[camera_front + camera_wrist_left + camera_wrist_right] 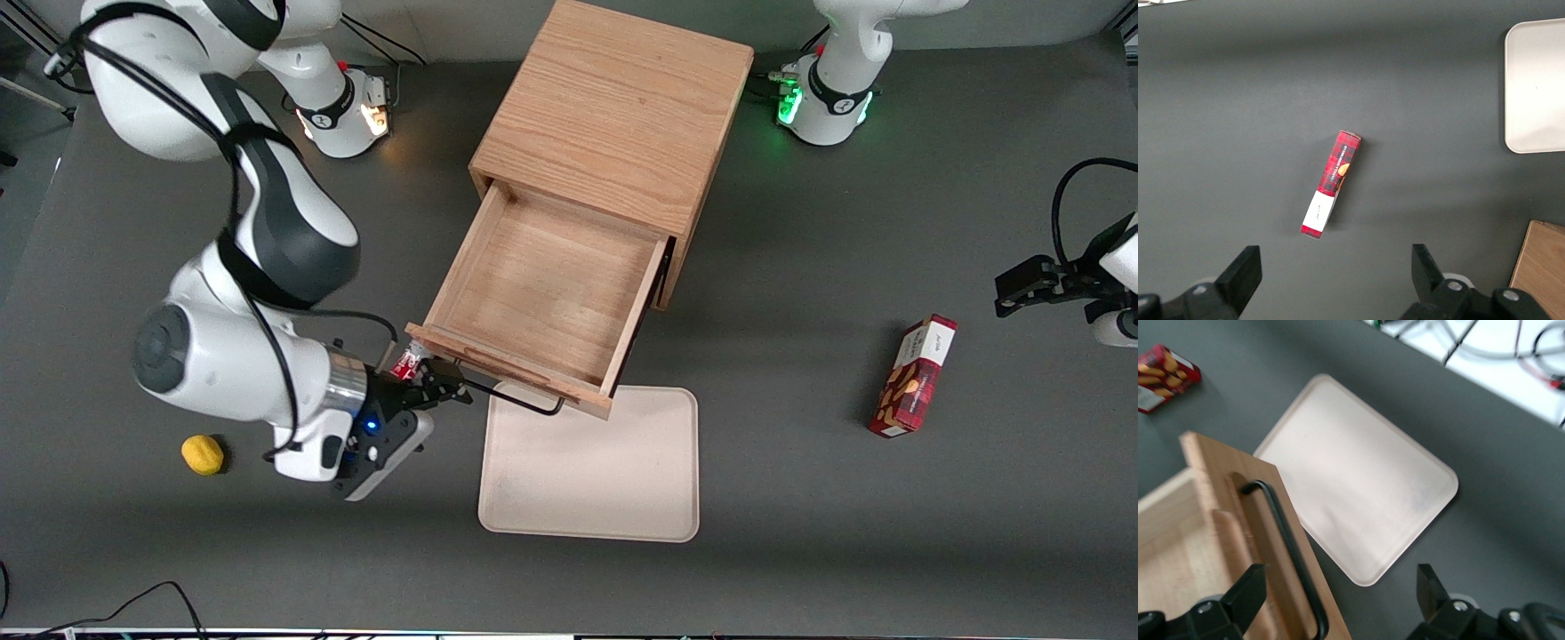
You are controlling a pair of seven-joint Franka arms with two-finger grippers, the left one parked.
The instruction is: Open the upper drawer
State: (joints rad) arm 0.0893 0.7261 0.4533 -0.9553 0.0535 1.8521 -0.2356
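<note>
The upper drawer (pixel 551 284) stands pulled far out of the light-oak cabinet (pixel 613 116), its inside bare. Its thin black wire handle (pixel 516 400) runs along the drawer front, nearest the front camera. My right gripper (pixel 449 387) is at the working arm's end of that handle, just off the drawer's corner. In the right wrist view the gripper (pixel 1340 587) is open. The handle (pixel 1288 547) and the drawer front (pixel 1211 473) pass between the wide-apart fingers (pixel 1251 587), and neither finger touches them.
A cream tray (pixel 591 471) (pixel 1358 473) lies on the grey table in front of the drawer, partly under its front. A yellow lemon-like object (pixel 203 454) sits by the working arm. A red snack box (pixel 914 375) (pixel 1331 183) (pixel 1161 370) lies toward the parked arm's end.
</note>
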